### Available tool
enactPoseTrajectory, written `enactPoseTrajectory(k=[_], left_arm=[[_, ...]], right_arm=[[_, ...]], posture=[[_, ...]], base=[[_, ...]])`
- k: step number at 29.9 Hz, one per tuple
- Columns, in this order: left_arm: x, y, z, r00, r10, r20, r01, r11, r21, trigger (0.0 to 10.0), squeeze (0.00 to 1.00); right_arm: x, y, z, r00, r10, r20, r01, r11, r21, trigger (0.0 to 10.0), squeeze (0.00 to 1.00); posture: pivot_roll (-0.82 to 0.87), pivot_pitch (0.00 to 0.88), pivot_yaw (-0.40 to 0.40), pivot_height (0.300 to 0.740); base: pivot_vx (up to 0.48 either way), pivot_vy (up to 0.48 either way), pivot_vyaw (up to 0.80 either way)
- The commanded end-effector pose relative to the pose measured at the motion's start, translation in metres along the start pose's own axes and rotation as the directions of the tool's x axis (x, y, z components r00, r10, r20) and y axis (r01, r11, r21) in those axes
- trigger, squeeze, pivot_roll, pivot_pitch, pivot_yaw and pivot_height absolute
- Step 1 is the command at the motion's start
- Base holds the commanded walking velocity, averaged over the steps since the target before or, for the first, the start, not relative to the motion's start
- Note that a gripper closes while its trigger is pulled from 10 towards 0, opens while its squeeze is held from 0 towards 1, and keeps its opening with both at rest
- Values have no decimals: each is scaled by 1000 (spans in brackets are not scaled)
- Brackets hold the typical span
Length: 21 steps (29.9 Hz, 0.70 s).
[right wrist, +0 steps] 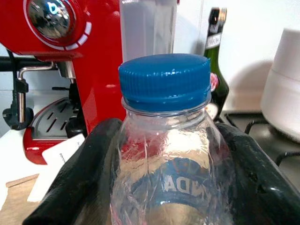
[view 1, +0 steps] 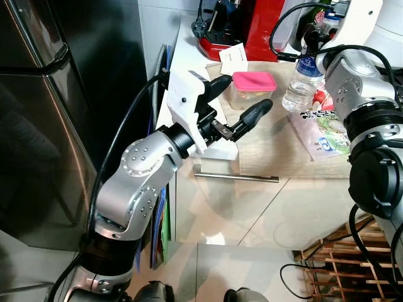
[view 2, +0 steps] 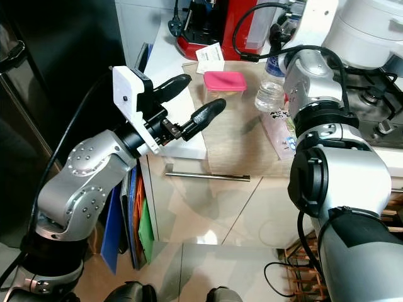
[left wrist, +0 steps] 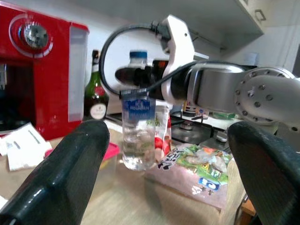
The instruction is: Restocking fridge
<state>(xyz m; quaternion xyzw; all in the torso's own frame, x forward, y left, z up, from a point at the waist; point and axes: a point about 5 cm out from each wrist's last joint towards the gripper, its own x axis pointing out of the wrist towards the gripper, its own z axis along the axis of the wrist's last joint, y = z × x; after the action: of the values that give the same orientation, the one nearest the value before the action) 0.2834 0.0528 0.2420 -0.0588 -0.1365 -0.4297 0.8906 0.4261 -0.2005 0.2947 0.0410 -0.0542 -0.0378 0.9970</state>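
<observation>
Right pincer (right wrist: pixel 164 140) taking hold of the water bottle (view 1: pixel 302 78) on the desk (view 1: pixel 271 148), ready for the fridge (view 1: pixel 38 113).

The bottle stands upright near the desk's middle, long axis vertical, blue cap up; the pincer's fingers sit either side of its neck, seemingly gripping. Next, I'd judge, comes a straight lift clear of the pink-lidded tub (view 1: pixel 254 88) and snack bag (view 1: pixel 324 135). Left pincer (view 1: pixel 238 108) hovers open at the front edge.
</observation>
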Motion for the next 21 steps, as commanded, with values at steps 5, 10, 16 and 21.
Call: enactPoseTrajectory(k=[5, 10, 16, 21], left_arm=[[3, 7, -14, 995, 92, -29, -92, 996, -6, 10000, 0], [3, 23, -21, 976, 215, -31, -215, 977, 13, 10000, 0], [0, 38, -23, 941, 339, -13, -339, 941, 25, 10000, 0], [-4, 48, -22, 898, 440, 28, -441, 897, 38, 10000, 0]], right_arm=[[0, 4, 25, 991, 28, 134, -28, 1000, 3, 0, 0], [-2, 0, 36, 969, 5, 248, -19, 998, 55, 0, 0], [-32, 3, 84, 750, 12, 661, 27, 998, -49, 0, 0], [-64, 3, 72, 623, 22, 782, 152, 977, -149, 0, 0]], posture=[[-1, 29, -47, 740], [-9, 0, -26, 740], [-28, 0, -4, 740], [-43, 0, 6, 740]], base=[[0, 0, 0], [0, 0, 0], [0, 0, 0], [0, 0, 0]])
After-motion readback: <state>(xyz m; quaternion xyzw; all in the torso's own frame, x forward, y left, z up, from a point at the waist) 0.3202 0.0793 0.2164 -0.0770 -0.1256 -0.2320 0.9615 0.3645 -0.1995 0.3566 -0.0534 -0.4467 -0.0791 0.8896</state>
